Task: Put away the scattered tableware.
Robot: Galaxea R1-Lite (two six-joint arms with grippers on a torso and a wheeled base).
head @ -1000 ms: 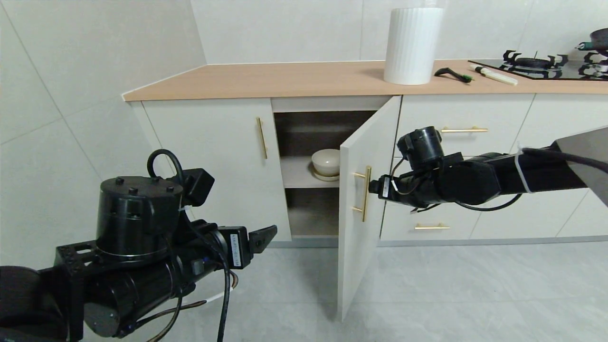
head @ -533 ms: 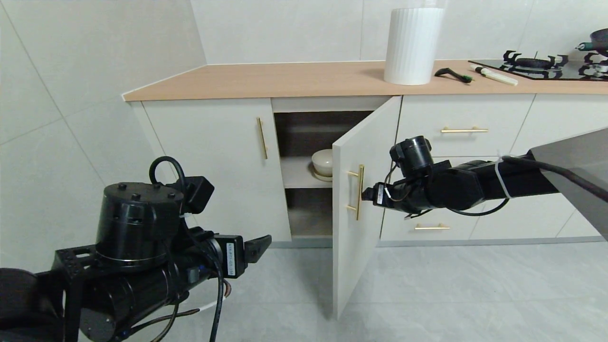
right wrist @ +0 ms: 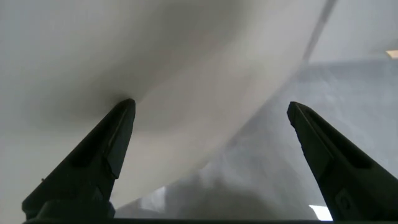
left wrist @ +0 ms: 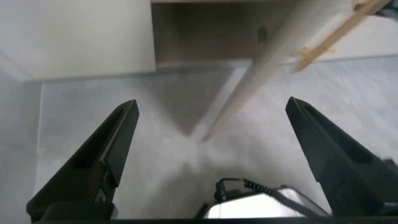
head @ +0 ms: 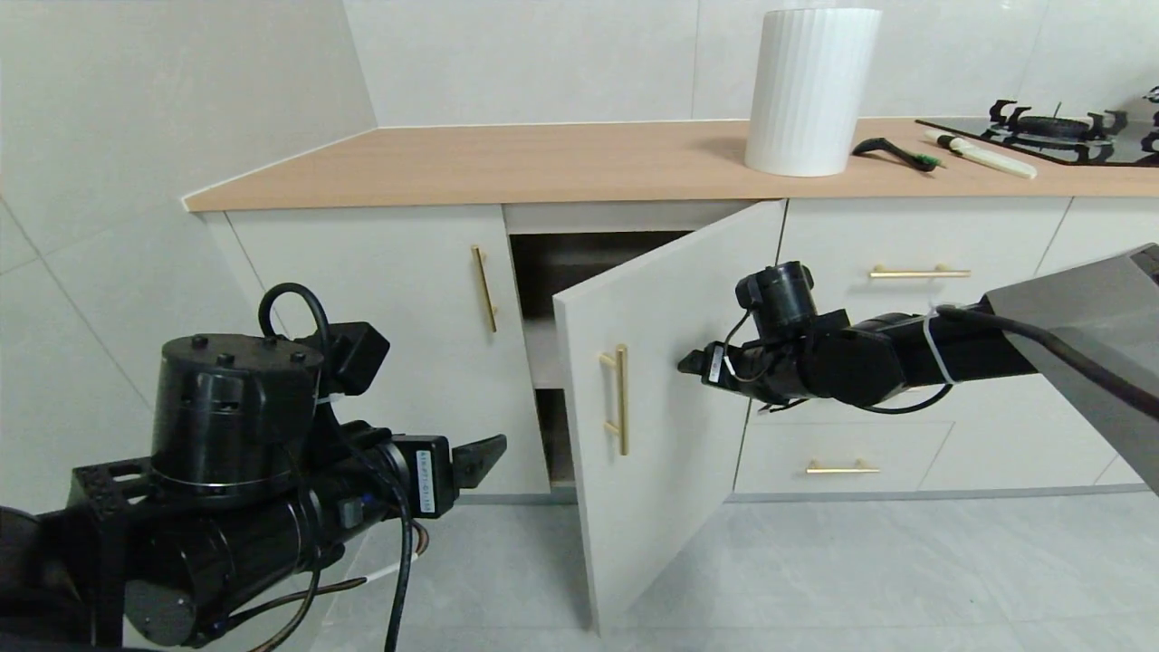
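While the white flat-panel cabinet door (head: 652, 299) stands partly open, hinged on its right edge, it covers most of the cupboard opening; a strip of dark interior and pale shelf (head: 541, 349) shows beside its free edge.

- Right gripper (head: 690, 362): at the door's outer face, between the gold bar handle (head: 616, 398) and the hinge side, clear of the handle. Right wrist view: gripper (right wrist: 211, 109) with fingers (right wrist: 106, 155) spread wide, nothing between them, door panel (right wrist: 186, 62) just in front. Contact with the panel cannot be confirmed.
- Left gripper (head: 484, 450): low, left of the door, above the grey tiled floor (head: 815, 570). Left wrist view: gripper (left wrist: 211, 106) with fingers (left wrist: 106, 162) released and apart, empty; door edge (left wrist: 267, 62) and handle (left wrist: 329, 43) beyond.
- Tableware: black-handled tool with a green tip (head: 896, 154) and cream-coloured long utensil (head: 982, 154) lie on the wood-tone countertop (head: 543, 163), near each other, between the tall white ribbed cylinder (head: 810, 91) and the black gas hob (head: 1059, 127).
- Neighbouring white door (head: 380, 344) on the left is closed. White drawers with gold handles (head: 919, 271) sit right of the open door.
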